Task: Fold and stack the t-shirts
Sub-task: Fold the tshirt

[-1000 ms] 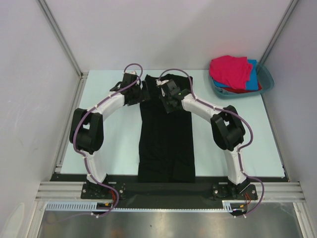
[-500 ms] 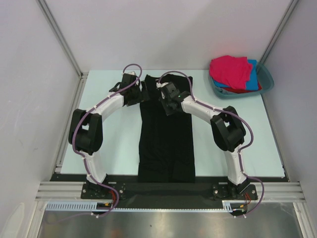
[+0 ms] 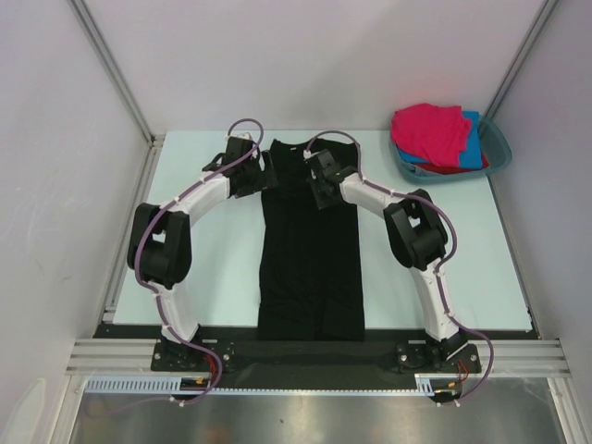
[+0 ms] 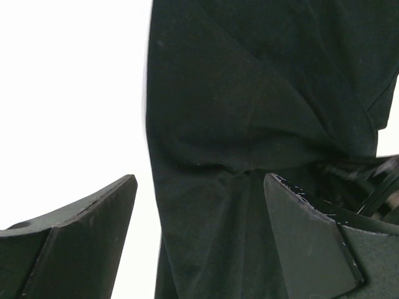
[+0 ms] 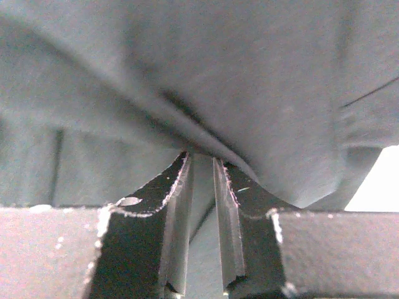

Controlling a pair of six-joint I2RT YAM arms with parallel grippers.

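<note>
A large black cloth t-shirt point(image 3: 310, 268), folded into a long narrow strip, lies along the middle of the pale table point(image 3: 213, 268), running from the near edge to the far side. The left gripper point(image 4: 199, 180) hovers at the strip's far left edge, jaws spread wide and holding nothing. The right gripper point(image 5: 201, 159) sits on the far end, jaws narrow, pinching a raised fold of the shirt. At far right, a teal plastic basin point(image 3: 499, 148) holds a magenta-pink shirt point(image 3: 430, 129), a bright blue shirt point(image 3: 474, 139) and a red shirt point(image 3: 462, 168).
</note>
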